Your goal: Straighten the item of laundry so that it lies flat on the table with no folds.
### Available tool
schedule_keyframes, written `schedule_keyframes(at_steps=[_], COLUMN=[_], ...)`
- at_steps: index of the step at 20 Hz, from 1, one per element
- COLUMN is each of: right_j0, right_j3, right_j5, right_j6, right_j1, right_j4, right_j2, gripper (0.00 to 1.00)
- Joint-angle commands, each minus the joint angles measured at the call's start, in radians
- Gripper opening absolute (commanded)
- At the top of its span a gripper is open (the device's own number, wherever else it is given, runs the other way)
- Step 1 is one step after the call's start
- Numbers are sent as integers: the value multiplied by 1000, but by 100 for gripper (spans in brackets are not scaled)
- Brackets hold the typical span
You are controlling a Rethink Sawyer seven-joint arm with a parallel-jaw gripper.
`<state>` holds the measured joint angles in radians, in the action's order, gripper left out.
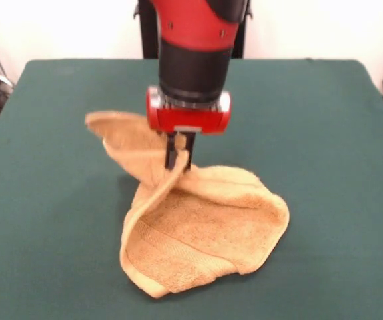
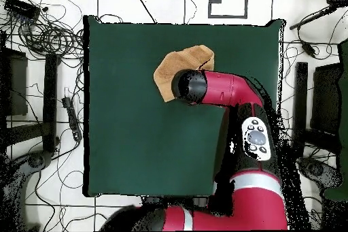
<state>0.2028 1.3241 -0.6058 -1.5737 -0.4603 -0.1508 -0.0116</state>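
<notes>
While its near end lies spread on the surface (image 1: 324, 133), the towel (image 1: 204, 233) is far from flat: in the front view a broad, rounded lobe rests closest to the camera, its hemmed edge curling under along the near side and a flat woven band showing as a faint stripe across the pile. From that lobe the cloth narrows and rises toward the far side, drawn up into a twisted ridge that climbs to the jaws, and beyond them a second flap stands lifted off the surface and leans toward the picture's left. The towel's long axis therefore runs from the near right of the front view to the far left, slanting across the surface rather than square with its edges. The gripper (image 1: 178, 155) stands straight above the ridge with its dark jaws pointing down, pinched together on the raised fold of the towel at about the middle of its length. Above them sits the red wrist block with silver ends, then the black and red forearm, which comes down nearly upright from the top of the picture. In the overhead view the towel (image 2: 178, 64) lies in the half of the green surface farther from the robot's base, nearer that far edge than the middle, and the arm reaches to it from the picture's right, bending at the elbow so that the end of the arm covers part of the cloth.
</notes>
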Motion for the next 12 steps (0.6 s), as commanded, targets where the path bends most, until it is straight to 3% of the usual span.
schedule_keyframes(at_steps=[1, 12], right_j0=[-37, -36], right_j3=[76, 84], right_j5=[-263, -224], right_j6=[-110, -182], right_j1=[-150, -119], right_j4=[56, 45], right_j2=[27, 31], gripper=[0, 0])
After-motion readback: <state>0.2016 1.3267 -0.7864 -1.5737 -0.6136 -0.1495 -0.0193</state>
